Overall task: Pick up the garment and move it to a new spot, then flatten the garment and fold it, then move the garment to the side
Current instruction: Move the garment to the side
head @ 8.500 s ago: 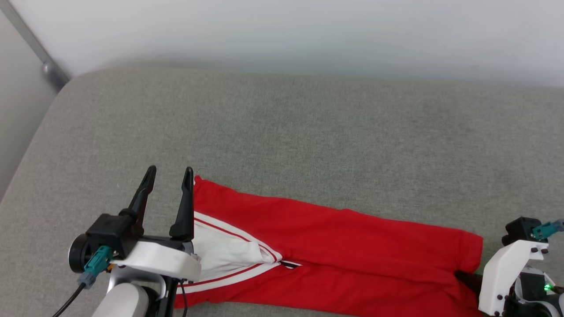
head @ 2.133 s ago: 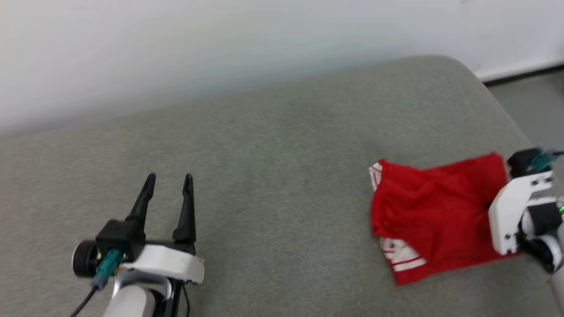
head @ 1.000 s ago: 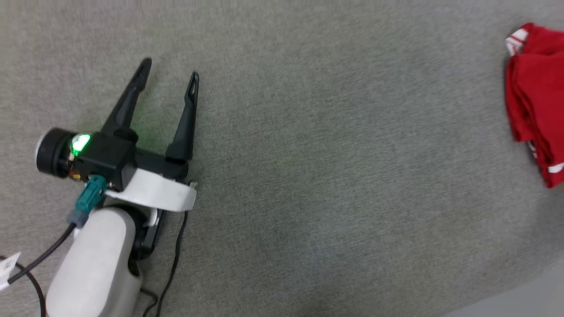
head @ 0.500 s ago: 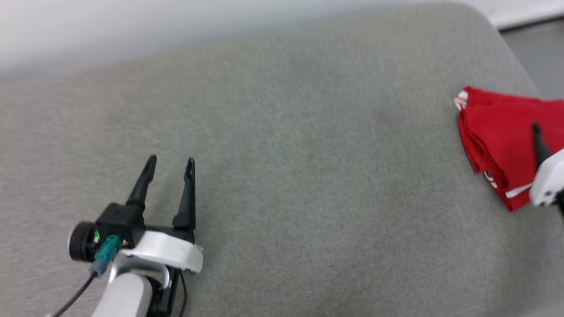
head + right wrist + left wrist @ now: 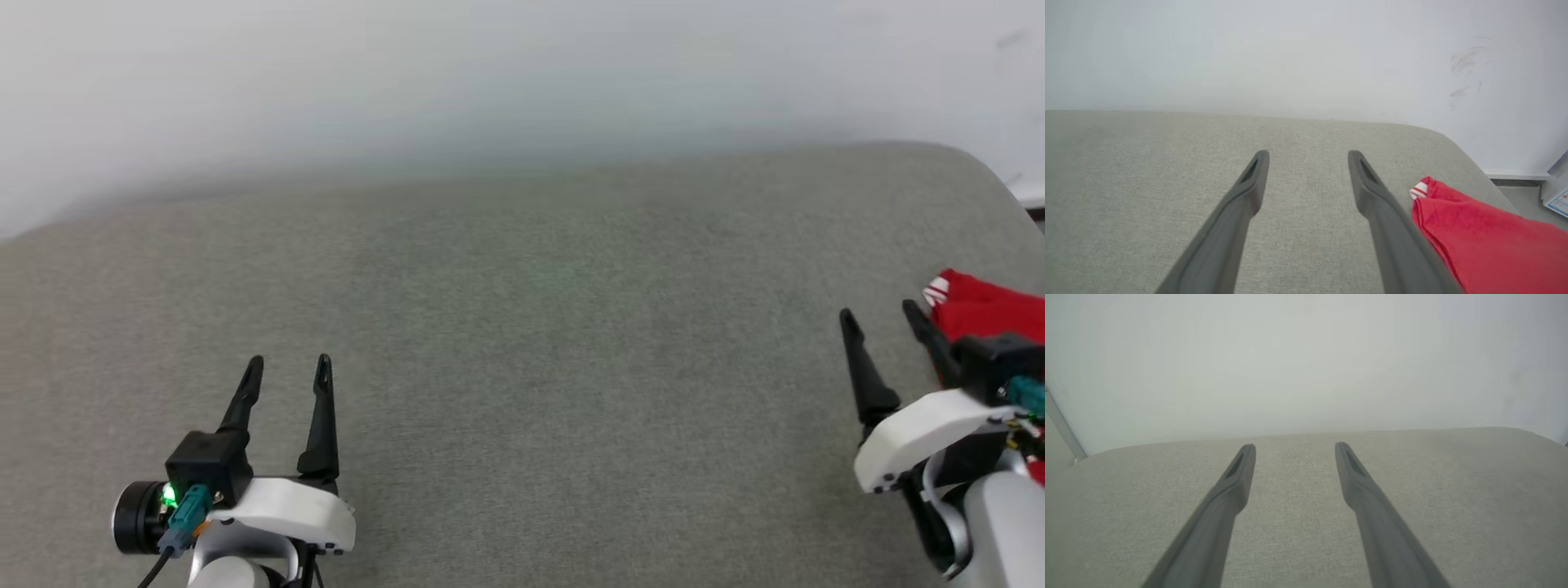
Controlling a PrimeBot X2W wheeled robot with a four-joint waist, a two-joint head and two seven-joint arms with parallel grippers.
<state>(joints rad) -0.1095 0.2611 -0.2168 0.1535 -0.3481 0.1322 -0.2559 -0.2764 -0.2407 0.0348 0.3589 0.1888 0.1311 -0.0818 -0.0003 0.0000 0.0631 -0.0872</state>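
Note:
The garment [image 5: 984, 312], red with a bit of red-white striped trim at its far corner, lies folded at the right end of the grey cushion, partly behind my right wrist. In the right wrist view the garment [image 5: 1490, 241] sits just right of the right finger. My right gripper [image 5: 880, 314] [image 5: 1308, 157] is open and empty, a little left of the cloth. My left gripper [image 5: 289, 364] [image 5: 1295, 448] stands open and empty over bare cushion at the lower left, far from the garment.
A wide grey fabric cushion [image 5: 531, 327] spans the view, with a rounded right end [image 5: 992, 175] and a pale wall [image 5: 490, 73] behind it. In the right wrist view, floor and a white box [image 5: 1555, 192] lie past the cushion's right end.
The head camera has swung about between frames. The garment went from a long strip to a folded pile at the cushion's right end. My right gripper now stands beside the garment, not over it.

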